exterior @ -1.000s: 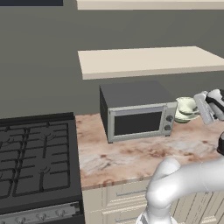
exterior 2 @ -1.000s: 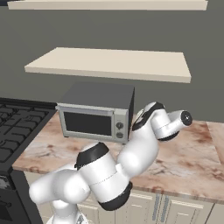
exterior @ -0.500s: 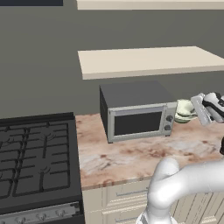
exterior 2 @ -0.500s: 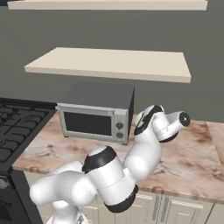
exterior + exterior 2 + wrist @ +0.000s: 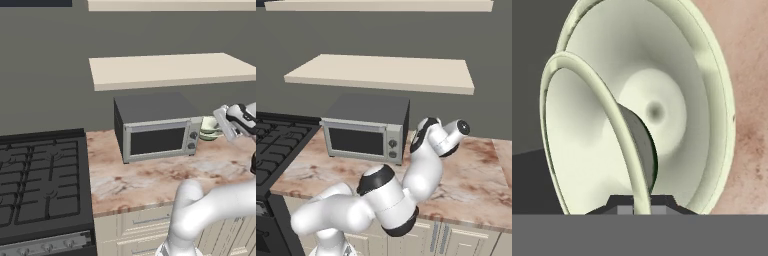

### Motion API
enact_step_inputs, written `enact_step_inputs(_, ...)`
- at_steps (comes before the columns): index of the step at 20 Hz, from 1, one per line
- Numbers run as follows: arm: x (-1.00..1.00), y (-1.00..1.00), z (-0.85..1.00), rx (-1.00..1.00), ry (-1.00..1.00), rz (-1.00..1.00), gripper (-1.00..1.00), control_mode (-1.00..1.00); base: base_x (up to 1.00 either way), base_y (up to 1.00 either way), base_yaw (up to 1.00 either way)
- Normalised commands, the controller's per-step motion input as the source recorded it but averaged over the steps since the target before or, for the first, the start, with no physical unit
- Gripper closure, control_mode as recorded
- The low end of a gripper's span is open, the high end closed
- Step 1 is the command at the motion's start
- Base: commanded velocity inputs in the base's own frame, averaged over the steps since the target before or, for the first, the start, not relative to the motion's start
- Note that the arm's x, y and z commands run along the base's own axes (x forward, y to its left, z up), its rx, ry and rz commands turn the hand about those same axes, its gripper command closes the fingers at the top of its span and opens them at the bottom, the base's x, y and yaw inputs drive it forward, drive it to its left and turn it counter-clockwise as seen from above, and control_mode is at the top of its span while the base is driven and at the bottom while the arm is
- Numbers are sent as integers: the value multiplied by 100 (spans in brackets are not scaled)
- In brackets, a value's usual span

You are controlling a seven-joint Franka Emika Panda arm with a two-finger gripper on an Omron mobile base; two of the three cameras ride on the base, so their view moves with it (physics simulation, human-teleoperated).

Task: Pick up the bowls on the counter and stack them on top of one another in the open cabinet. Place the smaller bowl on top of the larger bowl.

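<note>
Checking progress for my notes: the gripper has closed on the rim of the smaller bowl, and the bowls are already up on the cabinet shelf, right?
Not quite. The gripper is shut on the smaller bowl's rim, but the left base view shows the bowls on the counter beside the microwave, not on the cabinet shelf.

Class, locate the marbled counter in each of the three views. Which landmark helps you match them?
Left base view: the counter crosses the middle, right of the stove, under the microwave.
Right base view: it crosses the middle, widest at the right.
Hand view: it is the strip along the right edge.
Shared landmark: the bowls for left base and hand views.
</note>
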Motion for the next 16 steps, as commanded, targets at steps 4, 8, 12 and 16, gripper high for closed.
enact_step_inputs(4, 13, 0, -13, 0, 7, 0, 100, -100, 0, 0, 0)
enact_step_inputs(8, 8, 0, -24, 0, 0, 0, 100, -100, 0, 0, 0)
enact_step_inputs(12, 12, -5, -21, 1, 0, 0, 100, -100, 0, 0, 0)
enact_step_inputs(16, 17, -5, -9, 1, 0, 0, 100, -100, 0, 0, 0)
